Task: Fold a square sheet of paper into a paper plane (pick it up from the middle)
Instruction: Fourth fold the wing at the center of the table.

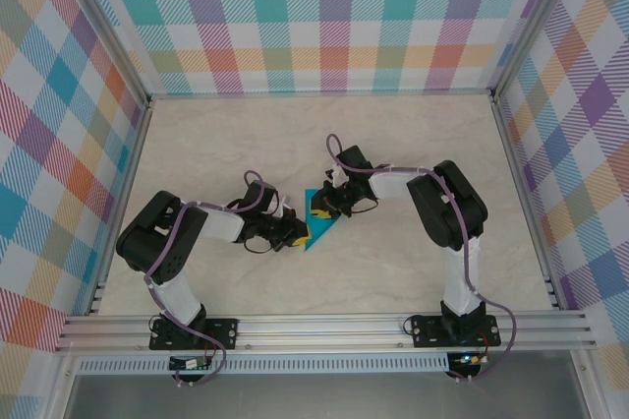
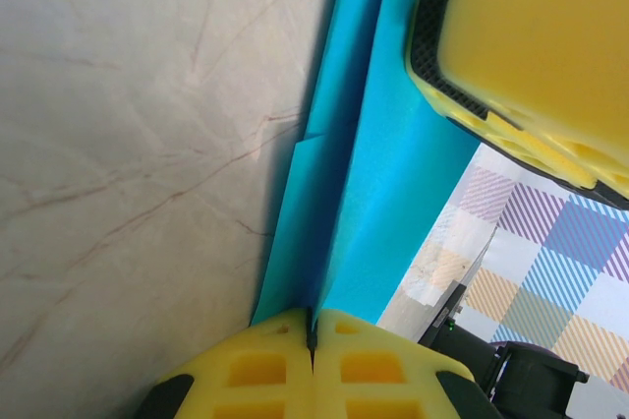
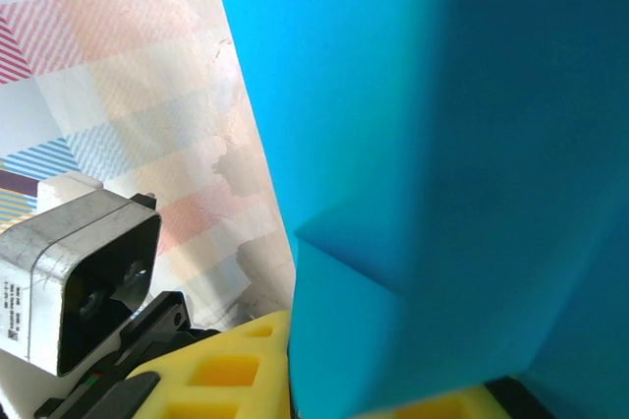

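The teal-blue paper [image 1: 322,234], folded into a creased triangle, lies at the middle of the table between both grippers. My left gripper [image 1: 298,233] is shut on its left edge. In the left wrist view the yellow fingertips [image 2: 313,330] meet on a folded layer of the paper [image 2: 393,144], which rises off the tabletop. My right gripper [image 1: 321,209] holds the paper's upper corner. In the right wrist view the paper [image 3: 442,144] covers most of the frame and runs down between the yellow fingers [image 3: 226,375]. One of the right gripper's fingers [image 2: 531,55] shows at the left wrist view's top right.
The marble-patterned tabletop [image 1: 393,144] spreads around the paper. Plaid walls [image 1: 324,16] and aluminium frame rails [image 1: 324,326] enclose the table. The left wrist's camera housing [image 3: 84,281] sits close to the right gripper.
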